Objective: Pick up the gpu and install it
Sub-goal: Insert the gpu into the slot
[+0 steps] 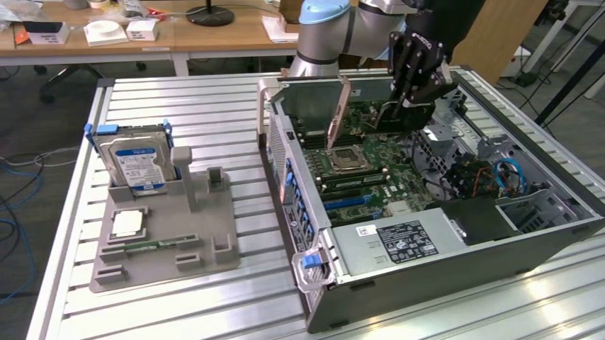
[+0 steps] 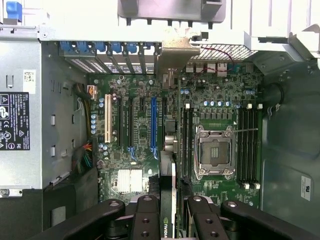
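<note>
We see a robotics lab: an aluminium-slat counter (image 1: 189,297), an open computer case (image 1: 454,234), wooden desks (image 1: 189,35) and loose cables (image 1: 19,170).

**Layout of the table and the case**

The open case (image 1: 416,234) lies on the table (image 1: 189,312), at the exterior view's right. A holder (image 1: 166,241) lies at its left, with a hard drive (image 1: 137,164) standing in it. The gripper (image 2: 167,220) holds the gpu (image 1: 338,113) on edge, above the motherboard (image 1: 378,170) inside the case.

Ribbed bare-metal table (image 1: 189,99), matt grey plastic tray (image 1: 212,234), black gpu (image 2: 169,150) with silvery metal bracket.
</note>
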`<state>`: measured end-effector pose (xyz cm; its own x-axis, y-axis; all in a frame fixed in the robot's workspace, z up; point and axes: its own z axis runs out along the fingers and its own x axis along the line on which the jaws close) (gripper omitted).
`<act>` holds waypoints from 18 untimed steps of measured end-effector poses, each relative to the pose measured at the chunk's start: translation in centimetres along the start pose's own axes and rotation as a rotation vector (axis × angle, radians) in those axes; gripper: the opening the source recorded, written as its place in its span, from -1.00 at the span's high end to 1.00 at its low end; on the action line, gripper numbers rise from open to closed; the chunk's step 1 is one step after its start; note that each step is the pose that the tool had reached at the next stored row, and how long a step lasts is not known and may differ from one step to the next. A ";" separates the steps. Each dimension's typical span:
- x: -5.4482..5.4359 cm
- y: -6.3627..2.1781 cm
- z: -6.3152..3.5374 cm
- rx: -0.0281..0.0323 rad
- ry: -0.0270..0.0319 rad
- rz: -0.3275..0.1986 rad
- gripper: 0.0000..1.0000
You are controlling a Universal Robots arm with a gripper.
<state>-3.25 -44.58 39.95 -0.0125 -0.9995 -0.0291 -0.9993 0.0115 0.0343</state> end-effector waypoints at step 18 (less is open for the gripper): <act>0.0 -0.04 1.19 0.0000 -0.0001 0.001 0.47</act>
<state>-3.25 -44.58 38.77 -0.0137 -0.9995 -0.0292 -0.9993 0.0127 0.0343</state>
